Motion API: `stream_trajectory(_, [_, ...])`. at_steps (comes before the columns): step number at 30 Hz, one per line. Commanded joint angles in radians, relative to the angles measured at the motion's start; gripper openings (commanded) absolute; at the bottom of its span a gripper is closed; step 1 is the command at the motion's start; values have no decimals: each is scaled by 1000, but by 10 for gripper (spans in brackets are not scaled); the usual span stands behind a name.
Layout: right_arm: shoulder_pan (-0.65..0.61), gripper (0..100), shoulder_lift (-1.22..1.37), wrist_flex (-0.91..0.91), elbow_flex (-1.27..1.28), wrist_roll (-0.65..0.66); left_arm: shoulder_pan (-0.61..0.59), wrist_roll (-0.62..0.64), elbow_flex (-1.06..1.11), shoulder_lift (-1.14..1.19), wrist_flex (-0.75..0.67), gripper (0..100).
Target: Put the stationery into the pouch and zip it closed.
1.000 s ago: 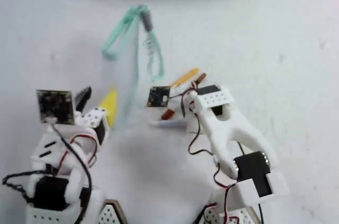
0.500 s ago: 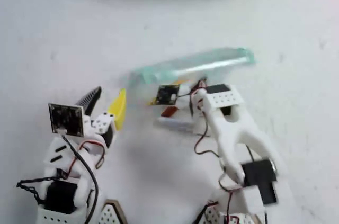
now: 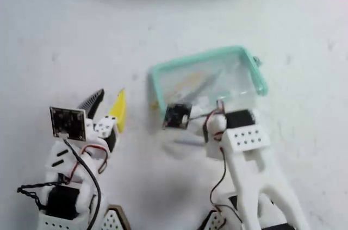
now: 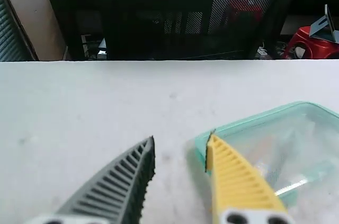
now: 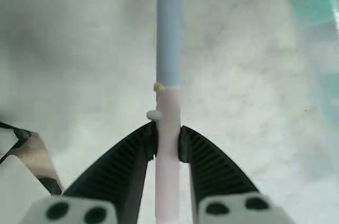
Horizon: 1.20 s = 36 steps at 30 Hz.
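1. High view: the pouch (image 3: pixel 206 54) lies flat on the white counter (image 3: pixel 81 34), near the middle, just past the two arms.
2. The pouch has a green rim and clear sides. Some stationery (image 3: pixel 188 82) shows through the top side, but it is too blurry to name. I cannot tell if the zip is open or shut.
3. The right end effector (image 5: pixel 168 138) is clenched on a pen (image 5: pixel 169 49). Its two black fingers (image 5: pixel 127 166) squeeze the pale part of the pen. The blue part sticks out past the tips.
4. The pen is outside the pouch, over bare counter, near the pouch's green edge. I cannot tell if the pen touches the counter.
5. The left end effector (image 3: pixel 111 93) is released and holds nothing. Its dark finger and its yellow finger (image 4: pixel 235 181) are spread apart.
6. The left end effector sits to the left of the pouch, near it, with a strip of bare counter between them. In the left wrist view, the yellow tip lines up with a corner of the pouch.
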Motion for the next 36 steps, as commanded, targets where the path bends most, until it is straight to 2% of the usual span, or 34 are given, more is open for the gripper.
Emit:
stream_trajectory(1, [-1,24,-39,-94,31,5,10,5,-5,-8,3,177])
stream_trajectory(3, [30,74,-38,-137,34,3,10,5,-5,-8,3,177])
stream_trajectory(7, [113,289,-38,-239,34,-103,10,5,-5,-8,9,177])
stream_trajectory(9, [142,345,-47,-263,34,-126,10,5,-5,-8,9,177])
stream_trajectory(13, [189,297,-58,-246,-11,-124,10,5,-5,-8,9,177])
stream_trajectory(19, [392,219,-33,-328,-219,-130,10,5,-5,-8,9,177])
stream_trajectory(23, [458,219,176,-400,-328,-130,10,5,-2,-8,9,177])
stream_trajectory(31, [529,221,636,-406,-638,-172,10,-40,34,-8,-25,177])
stream_trajectory(36, [545,310,823,-401,-741,-118,12,-40,34,-8,-25,177])
